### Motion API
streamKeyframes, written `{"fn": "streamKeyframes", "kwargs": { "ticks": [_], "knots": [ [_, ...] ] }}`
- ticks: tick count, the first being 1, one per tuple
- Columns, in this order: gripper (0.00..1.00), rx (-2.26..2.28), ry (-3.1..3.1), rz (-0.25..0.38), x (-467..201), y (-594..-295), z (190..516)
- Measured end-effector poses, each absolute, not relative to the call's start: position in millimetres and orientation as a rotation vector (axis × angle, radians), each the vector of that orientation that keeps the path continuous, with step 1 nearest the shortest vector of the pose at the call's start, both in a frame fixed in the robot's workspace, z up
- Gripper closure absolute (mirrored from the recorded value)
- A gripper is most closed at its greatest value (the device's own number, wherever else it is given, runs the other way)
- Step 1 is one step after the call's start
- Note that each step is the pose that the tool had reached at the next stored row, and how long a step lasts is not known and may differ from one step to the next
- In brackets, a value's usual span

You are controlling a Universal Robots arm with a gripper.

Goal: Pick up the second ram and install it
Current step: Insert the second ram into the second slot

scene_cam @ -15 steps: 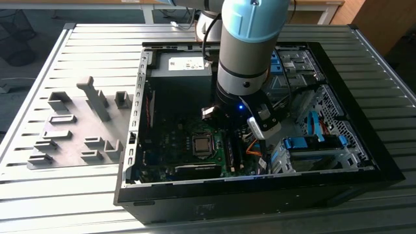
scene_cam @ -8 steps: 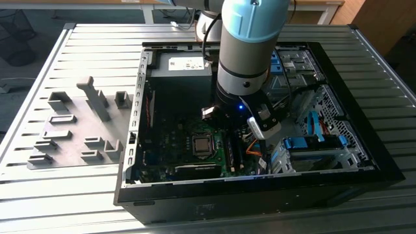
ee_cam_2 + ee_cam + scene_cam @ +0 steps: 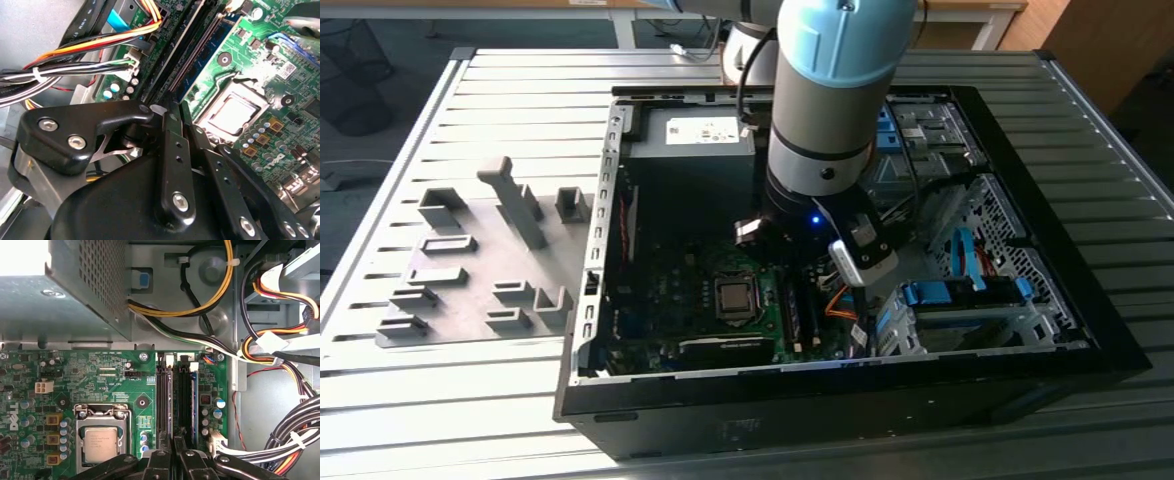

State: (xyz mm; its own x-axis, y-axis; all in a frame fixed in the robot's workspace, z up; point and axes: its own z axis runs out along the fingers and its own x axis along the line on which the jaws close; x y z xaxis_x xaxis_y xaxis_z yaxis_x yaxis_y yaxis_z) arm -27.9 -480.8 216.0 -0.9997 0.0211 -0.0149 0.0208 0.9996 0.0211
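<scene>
**Claw drawn narrow over the memory slots**

The gripper (image 3: 175,439) is seen in both wrist views with its 2 fingers (image 3: 172,135) brought close together, leaving a slim gap at the tips. Whether anything is pinched in that gap cannot be told. The tips are set down at the bank of memory slots (image 3: 181,400) on the motherboard (image 3: 105,375).

The second ram (image 3: 170,400) is taken to be the thin pale strip seen edge-on in the first wrist view, standing along 1 of the slots and running straight away from the fingertips toward the white latch at the slot's far end. Whether it is fully seated cannot be judged.

Just beside the slots, the processor socket (image 3: 102,440) is seen. Bundled cables (image 3: 280,360) are draped on the other side.

In the exterior view, the arm (image 3: 834,100) is lowered into the open computer case (image 3: 1067,330). A grey fixture plate (image 3: 480,270) lies on the table (image 3: 520,80), at the exterior view's left of the case.
</scene>
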Motion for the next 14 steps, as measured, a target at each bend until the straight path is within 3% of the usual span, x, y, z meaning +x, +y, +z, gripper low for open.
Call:
{"fn": "streamKeyframes", "kwargs": {
  "ticks": [14],
  "knots": [
    [0.86, 0.039, 3.126, 0.033, -27.7, -480.8, 213.4]
  ]
}}
